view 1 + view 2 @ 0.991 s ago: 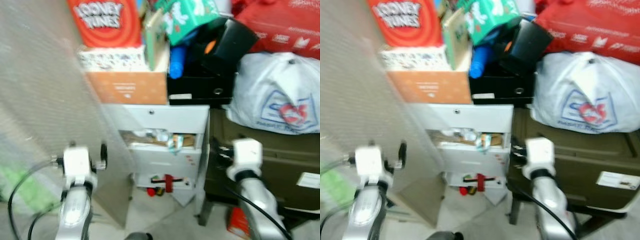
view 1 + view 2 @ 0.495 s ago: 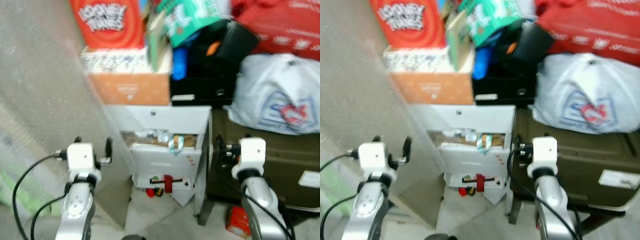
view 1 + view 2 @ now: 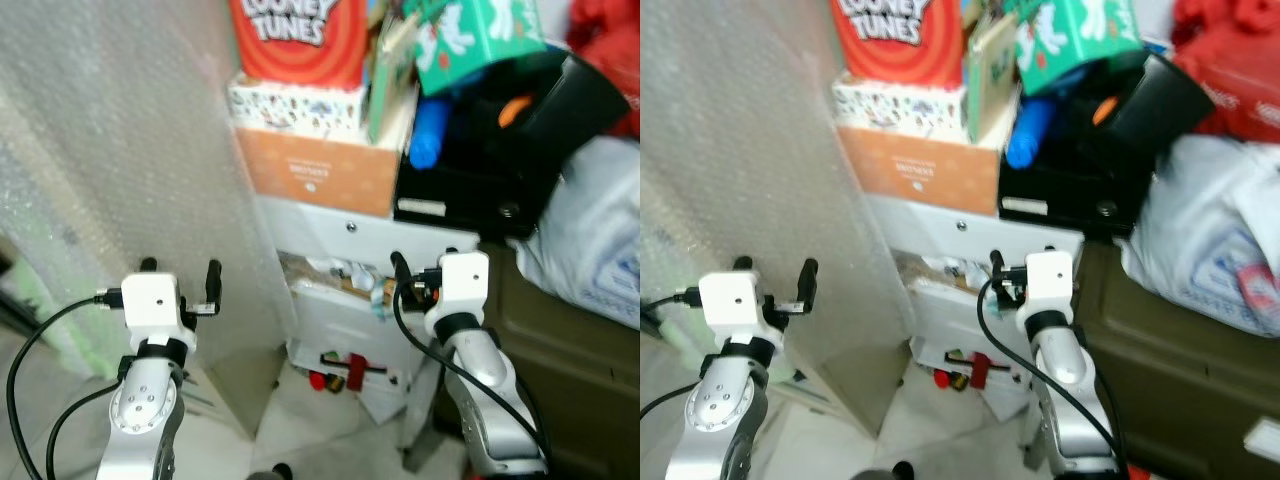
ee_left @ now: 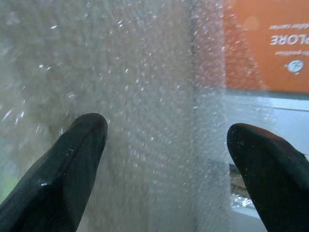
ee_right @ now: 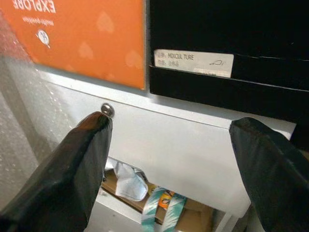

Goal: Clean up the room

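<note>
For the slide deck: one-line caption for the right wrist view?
Open right claw facing the white drawer unit, orange box and black box stacked on top.

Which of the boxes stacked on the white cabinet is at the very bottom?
The plain orange box sits directly on the white cabinet. Above it are the white patterned box and the red Looney Tunes box.
</note>
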Controlling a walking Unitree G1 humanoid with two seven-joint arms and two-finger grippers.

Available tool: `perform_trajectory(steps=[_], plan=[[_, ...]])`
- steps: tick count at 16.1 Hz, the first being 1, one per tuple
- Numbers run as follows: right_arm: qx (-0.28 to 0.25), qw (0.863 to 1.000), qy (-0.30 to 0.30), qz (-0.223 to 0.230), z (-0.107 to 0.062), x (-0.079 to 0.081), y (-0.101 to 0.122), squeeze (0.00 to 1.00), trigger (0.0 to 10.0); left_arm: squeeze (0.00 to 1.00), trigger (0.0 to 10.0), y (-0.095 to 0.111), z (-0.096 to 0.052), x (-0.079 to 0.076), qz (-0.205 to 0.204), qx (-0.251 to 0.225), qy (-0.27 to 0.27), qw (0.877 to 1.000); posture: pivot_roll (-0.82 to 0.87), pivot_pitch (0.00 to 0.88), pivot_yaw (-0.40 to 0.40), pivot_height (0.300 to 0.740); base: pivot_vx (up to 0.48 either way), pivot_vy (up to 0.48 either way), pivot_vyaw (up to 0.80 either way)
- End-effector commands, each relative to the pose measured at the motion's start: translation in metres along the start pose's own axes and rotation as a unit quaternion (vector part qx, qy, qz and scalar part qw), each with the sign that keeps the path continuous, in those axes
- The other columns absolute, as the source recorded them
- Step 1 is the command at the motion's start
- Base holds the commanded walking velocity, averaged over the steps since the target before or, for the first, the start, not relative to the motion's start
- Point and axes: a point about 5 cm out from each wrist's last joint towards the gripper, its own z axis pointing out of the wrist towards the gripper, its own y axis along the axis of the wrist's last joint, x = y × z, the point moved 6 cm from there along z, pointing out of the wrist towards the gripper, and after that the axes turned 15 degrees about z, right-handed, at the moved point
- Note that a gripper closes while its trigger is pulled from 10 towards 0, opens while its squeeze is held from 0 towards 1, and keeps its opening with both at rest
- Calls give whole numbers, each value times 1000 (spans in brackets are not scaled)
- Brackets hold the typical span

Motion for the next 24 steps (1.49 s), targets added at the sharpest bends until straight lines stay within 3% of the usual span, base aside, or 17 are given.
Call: perform_trajectory(steps=[1,7,11,15,18,20,21,23,24], plan=[[-4,1000,-5,1,1,-2,5,0,10000,0,10000,-2,1,5,7,7,10,1000,19,30,37,740,0,0,800],[-8,1000,-2,-5,6,-2,13,0,10000,0,10000,8,8,4,2,-2,11,1000,11,42,23,740,0,0,800],[-9,1000,-3,-11,13,-7,16,0,10000,0,10000,12,8,16,-3,-3,40,999,32,55,15,740,0,0,800],[-9,1000,5,-6,24,-1,13,0,10000,0,10000,1,13,3,-12,12,22,1000,34,32,28,740,0,0,322],[-1,1000,-6,-7,29,-8,1,0,10000,0,10000,-7,16,-1,-2,18,20,1000,56,0,44,740,0,0,0],[6,999,12,-32,34,-3,-14,0,10000,0,10000,-17,22,-7,36,13,5,999,63,0,54,740,0,0,0],[8,999,21,-43,36,-2,-17,0,10000,0,10000,-17,24,-5,51,9,5,999,77,0,49,740,0,0,0],[-3,996,30,-88,40,-9,-14,0,10000,0,10000,-17,27,23,73,5,45,996,85,0,38,740,0,0,0],[0,996,4,-86,41,-28,-12,0,10000,0,10000,-22,24,41,65,15,76,995,89,0,27,740,0,0,0]])
